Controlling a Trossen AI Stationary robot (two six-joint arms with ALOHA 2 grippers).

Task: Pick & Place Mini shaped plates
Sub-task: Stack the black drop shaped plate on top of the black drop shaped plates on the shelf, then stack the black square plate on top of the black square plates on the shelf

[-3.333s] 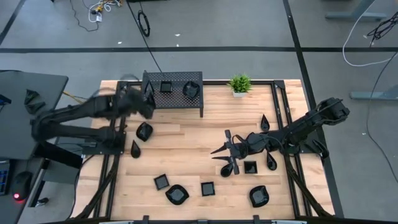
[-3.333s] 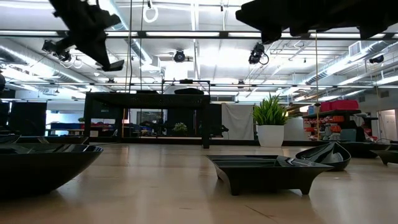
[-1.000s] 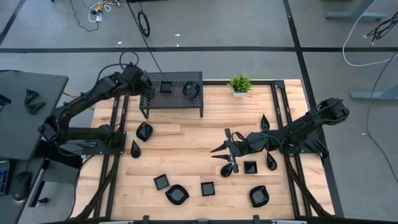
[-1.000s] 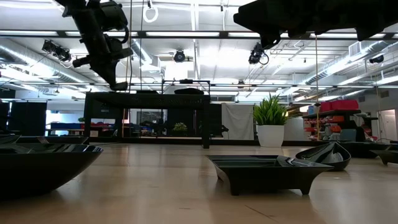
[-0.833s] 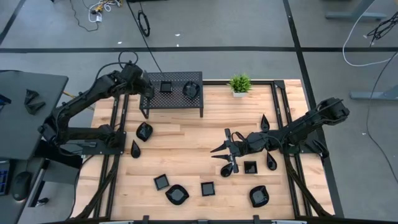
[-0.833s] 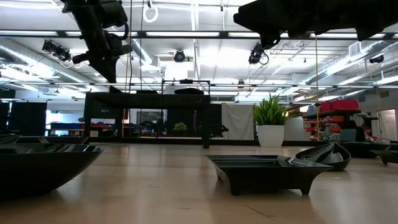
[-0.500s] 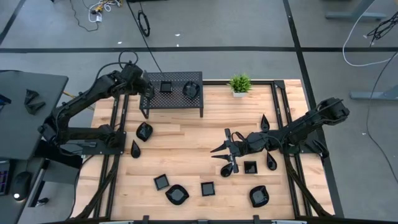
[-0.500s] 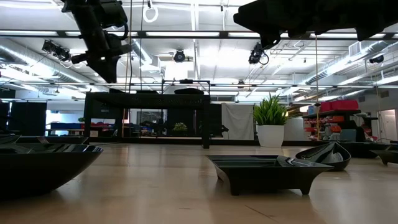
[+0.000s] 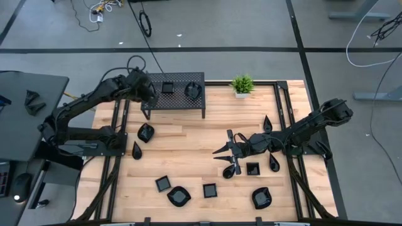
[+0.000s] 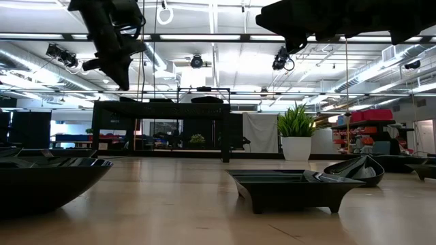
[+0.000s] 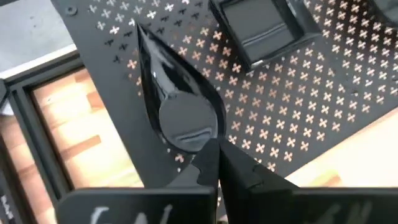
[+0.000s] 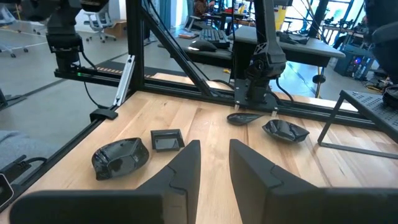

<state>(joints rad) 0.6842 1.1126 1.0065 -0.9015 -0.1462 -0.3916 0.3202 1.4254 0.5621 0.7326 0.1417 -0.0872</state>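
left gripper [image 9: 147, 94] is hanging over the near-left corner of the black perforated metal rack [image 9: 182, 100] in the high view, its dark fingers too small there to read. on the rack a small glossy black square plate [image 9: 168, 87] and a rounded black blob plate [image 9: 193, 91] are sitting. right gripper [image 9: 227, 155] is waiting over the pale wooden table [image 9: 188, 157], right of centre, beside a square dish [image 9: 252, 168] and a teardrop dish [image 9: 274, 164]. more black dishes are lying along the near edge, and a small green potted plant [image 9: 242, 85] is standing at the far edge.

low view: the left gripper [image 10: 122, 83] is showing only as a silhouette above the rack [image 10: 163, 109], so its grip is hidden. a big dark bowl shape [image 10: 48, 180] is cut off at the picture's edge; a square dish [image 10: 289, 187] is sitting mid-table.

left wrist view: the fingers [image 11: 205, 165] are pressed together at the rounded end of a glossy black teardrop plate [image 11: 177, 102] lying on the rack; whether they are pinching its rim is unclear. the square plate [image 11: 258, 28] is cut off by the frame.

right wrist view: the right fingers [image 12: 183, 165] are standing apart with nothing between them, over bare wood, with a blob dish [image 12: 121, 155] and a square dish [image 12: 166, 139] ahead.
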